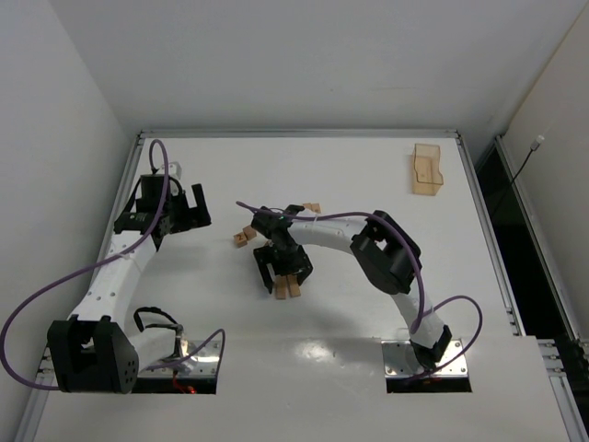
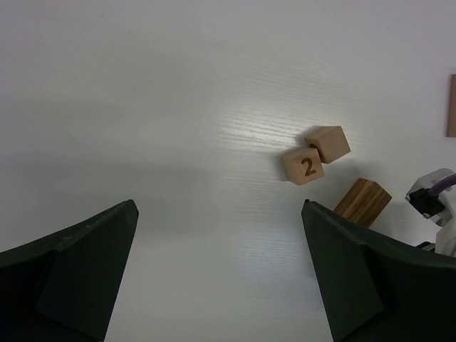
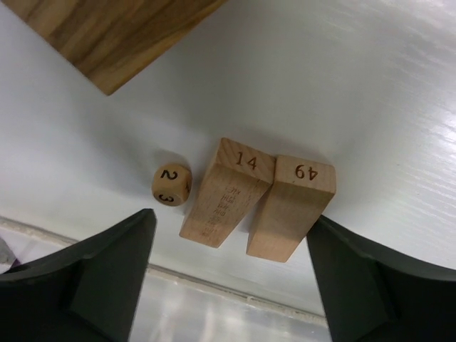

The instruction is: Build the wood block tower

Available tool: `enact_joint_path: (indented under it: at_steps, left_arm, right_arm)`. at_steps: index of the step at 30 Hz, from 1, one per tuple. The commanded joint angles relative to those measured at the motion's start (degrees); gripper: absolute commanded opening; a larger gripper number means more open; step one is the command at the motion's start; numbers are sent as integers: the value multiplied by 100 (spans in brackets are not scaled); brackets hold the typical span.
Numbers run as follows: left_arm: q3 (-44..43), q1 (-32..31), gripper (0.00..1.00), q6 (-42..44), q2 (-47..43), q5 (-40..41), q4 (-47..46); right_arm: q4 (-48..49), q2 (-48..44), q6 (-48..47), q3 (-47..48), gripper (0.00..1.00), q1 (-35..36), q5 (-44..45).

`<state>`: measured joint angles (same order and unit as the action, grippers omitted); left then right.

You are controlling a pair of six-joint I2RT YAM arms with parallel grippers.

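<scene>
Two light-tan wood bars, numbered 14 (image 3: pixel 226 192) and 49 (image 3: pixel 292 208), lie side by side, touching, on the white table. A small wooden die (image 3: pixel 172 184) sits just left of them. My right gripper (image 3: pixel 231 285) is open around them, jaws spread wider than the pair; in the top view it (image 1: pixel 283 267) is down at the table. A larger bar end (image 3: pixel 114 35) fills the upper left. My left gripper (image 2: pixel 221 278) is open and empty; two cubes (image 2: pixel 303 165) and a bar (image 2: pixel 363 201) lie ahead to its right. No stacked tower shows.
An orange-tan plastic tray (image 1: pixel 428 169) stands at the far right of the table. Two small blocks (image 1: pixel 313 208) lie behind the right arm. The cubes (image 1: pixel 242 238) lie between the two grippers. Purple cables run along both arms.
</scene>
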<state>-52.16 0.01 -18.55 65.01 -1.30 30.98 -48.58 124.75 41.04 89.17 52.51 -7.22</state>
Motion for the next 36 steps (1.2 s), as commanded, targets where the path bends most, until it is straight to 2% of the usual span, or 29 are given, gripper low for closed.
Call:
enact_joint_path:
  at_steps: [1, 4, 8, 11, 13, 17, 18, 21, 23, 26, 28, 29, 31, 34, 36]
  left_arm:
    - [-40, 113, 100, -79, -85, -107, -128]
    - [-40, 113, 100, -79, -85, -107, -128]
    - [-40, 113, 100, -79, -85, -160, -128]
    - [-40, 166, 100, -79, -33, -160, -180]
    - [-40, 166, 100, -79, 20, -160, -180]
    - [-40, 166, 100, -132, 73, -213, -180]
    - [-40, 166, 100, -132, 73, -213, -180]
    - [-40, 166, 100, -132, 134, -213, -233]
    - [-40, 166, 100, -132, 134, -213, -233]
    - [-40, 166, 100, -132, 134, -213, -233]
    - [-40, 166, 100, -132, 134, -213, -233]
    - [-40, 166, 100, -132, 134, -213, -233]
    - [-40, 166, 100, -132, 134, -213, -233]
    - [-40, 166, 100, -132, 134, -213, -233]
    - [-40, 166, 100, -132, 134, -213, -233]
  right_arm:
    - [-3, 181, 141, 40, 80, -65, 291]
    - [-55, 234, 141, 40, 77, -66, 344]
    - [-108, 234, 141, 40, 66, -118, 493]
    - [-108, 287, 141, 92, 64, -171, 616]
    - [-160, 287, 141, 92, 59, -171, 670]
    - [-161, 340, 141, 92, 59, -224, 670]
    - [-161, 340, 141, 92, 63, -224, 670]
    - [-108, 392, 89, 162, 63, -224, 670]
    - [-108, 445, 89, 241, 67, -224, 670]
    - [-108, 507, 27, 303, 65, -224, 670]
    - [-108, 559, 27, 364, 52, -224, 670]
    - [-108, 559, 27, 365, 38, -224, 722]
    - [-108, 559, 27, 365, 32, -224, 722]
    - [-108, 559, 27, 365, 19, -224, 722]
    - [-108, 559, 27, 426, 0, -171, 775]
